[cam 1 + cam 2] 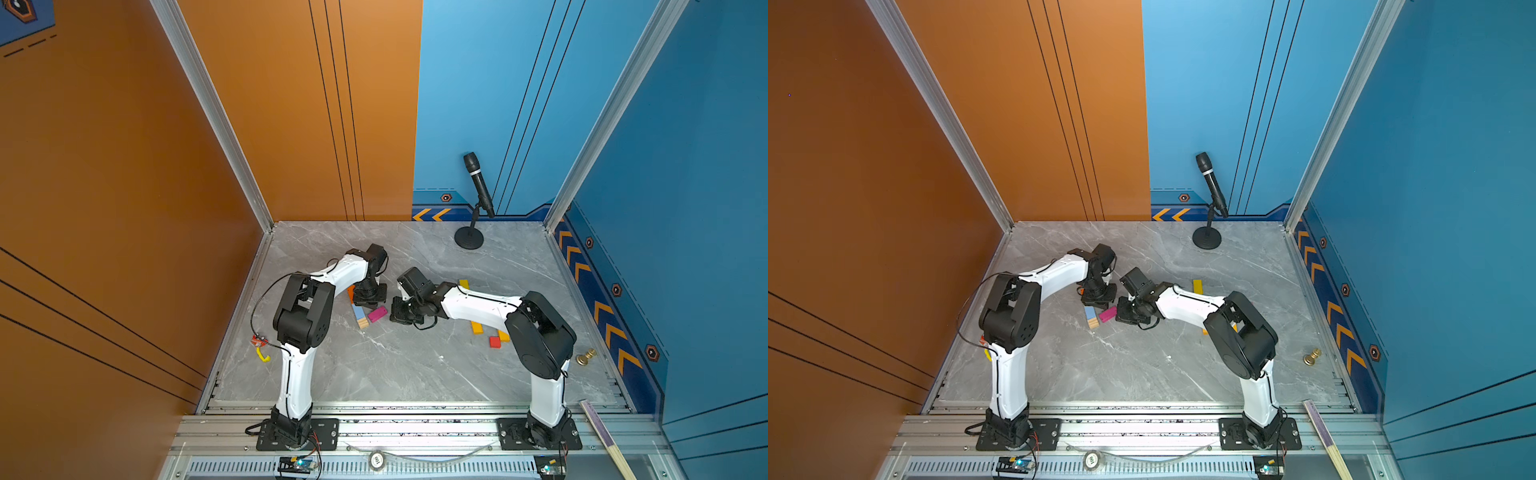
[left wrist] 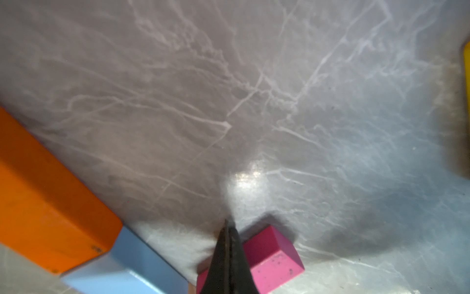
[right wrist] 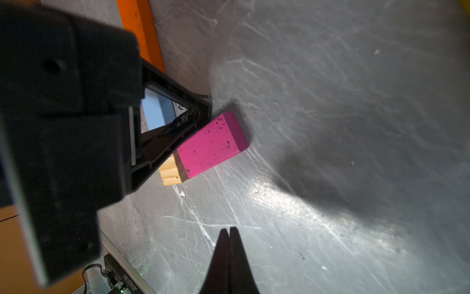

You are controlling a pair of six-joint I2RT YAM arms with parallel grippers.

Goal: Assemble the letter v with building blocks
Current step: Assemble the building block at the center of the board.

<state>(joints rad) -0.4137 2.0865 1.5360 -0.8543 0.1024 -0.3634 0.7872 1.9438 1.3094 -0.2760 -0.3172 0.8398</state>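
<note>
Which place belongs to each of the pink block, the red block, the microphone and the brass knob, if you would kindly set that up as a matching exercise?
Things:
1. pink block
2. red block
3. microphone
4. brass knob

Places:
A. on a stand by the back wall
B. against the plain wood block
C. beside an amber brick
D. alone near the chevron-striped side wall

Pairs: 1-B, 2-C, 3-A, 4-D.
</note>
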